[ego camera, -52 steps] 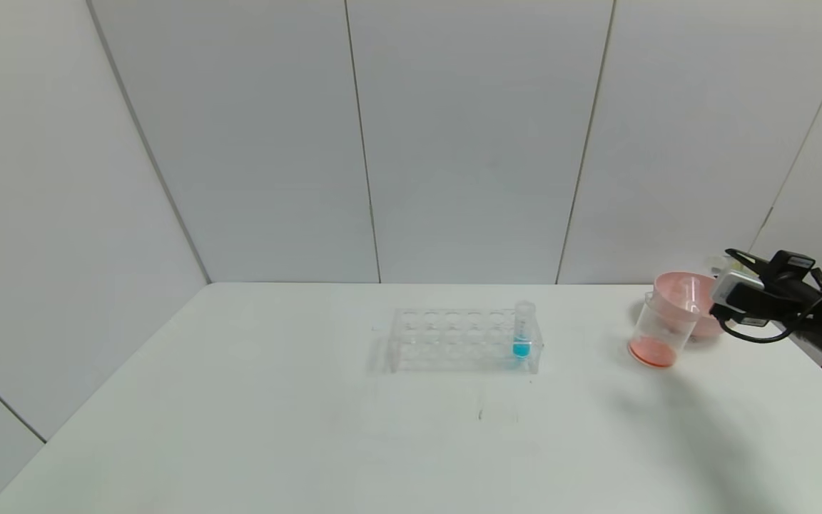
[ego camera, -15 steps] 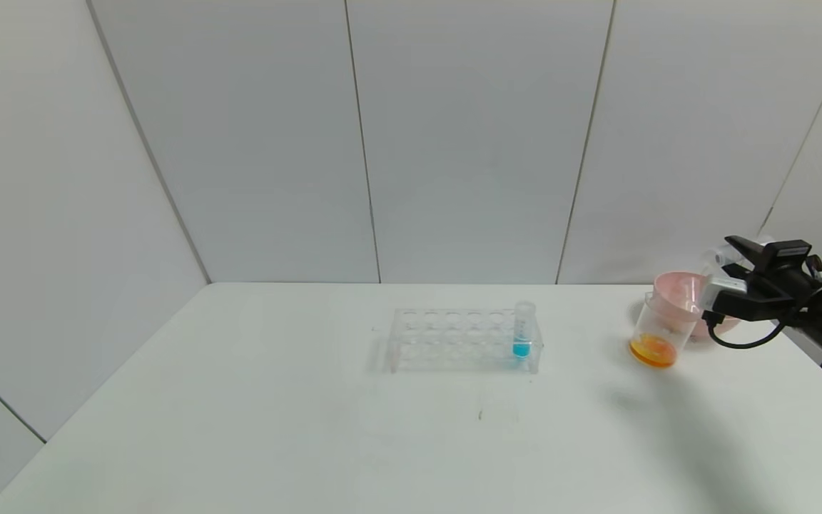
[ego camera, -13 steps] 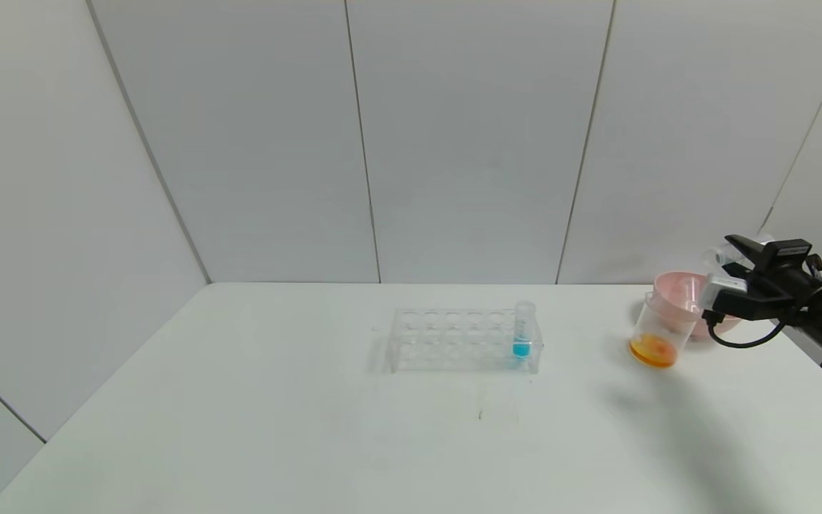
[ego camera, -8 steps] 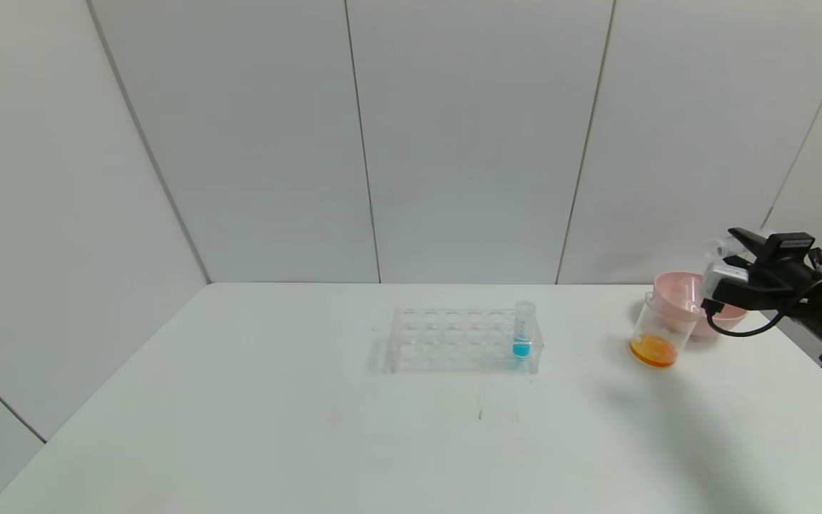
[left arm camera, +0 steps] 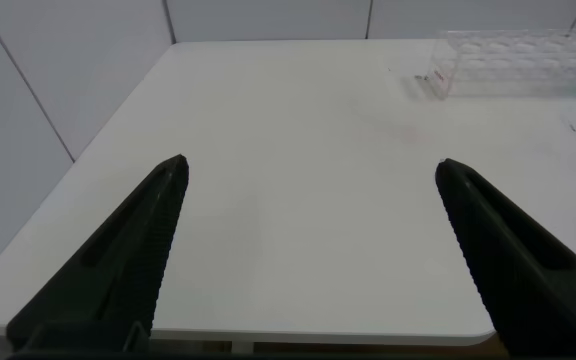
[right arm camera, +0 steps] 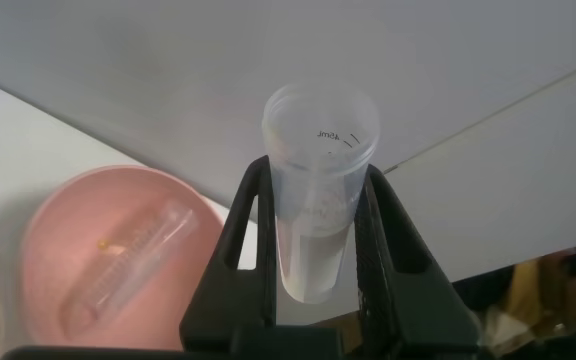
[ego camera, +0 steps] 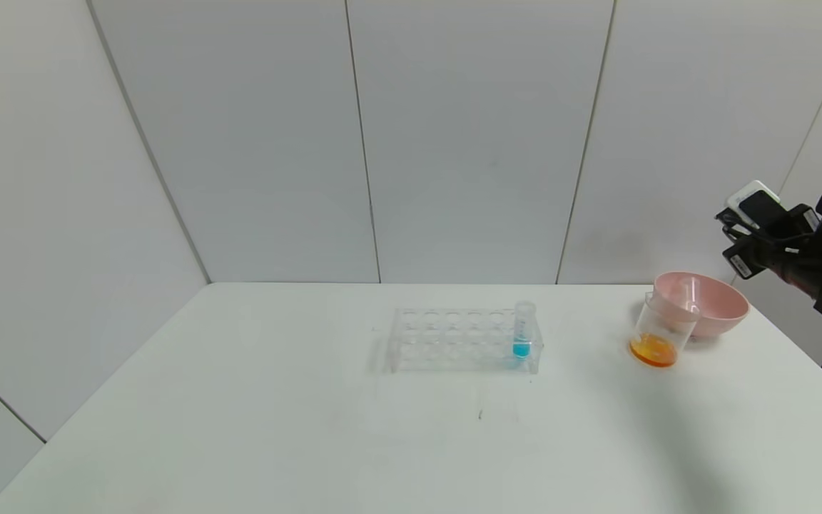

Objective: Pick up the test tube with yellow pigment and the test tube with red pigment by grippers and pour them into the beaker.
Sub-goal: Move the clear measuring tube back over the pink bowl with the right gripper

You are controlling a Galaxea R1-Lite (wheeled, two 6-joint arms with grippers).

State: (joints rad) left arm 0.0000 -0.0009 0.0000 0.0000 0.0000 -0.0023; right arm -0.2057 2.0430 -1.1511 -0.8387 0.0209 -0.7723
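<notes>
Our right gripper [right arm camera: 313, 265], raised above the pink bowl [right arm camera: 68, 230], pinches an emptied test tube [right arm camera: 318, 190], mouth up to avoid drips; the beaker [ego camera: 661, 332] below holds orange mixture; left gripper [left arm camera: 308, 250] spread, parked.

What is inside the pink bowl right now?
One empty clear tube lies inside the pink bowl. The right gripper's fingers cover the bowl's far side, hiding anything there.

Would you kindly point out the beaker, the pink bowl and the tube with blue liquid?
beaker [ego camera: 657, 335]: head view, clear side wall.
pink bowl [ego camera: 721, 308]: head view, outer rim.
tube with blue liquid [ego camera: 522, 334]: head view, middle of its body.
</notes>
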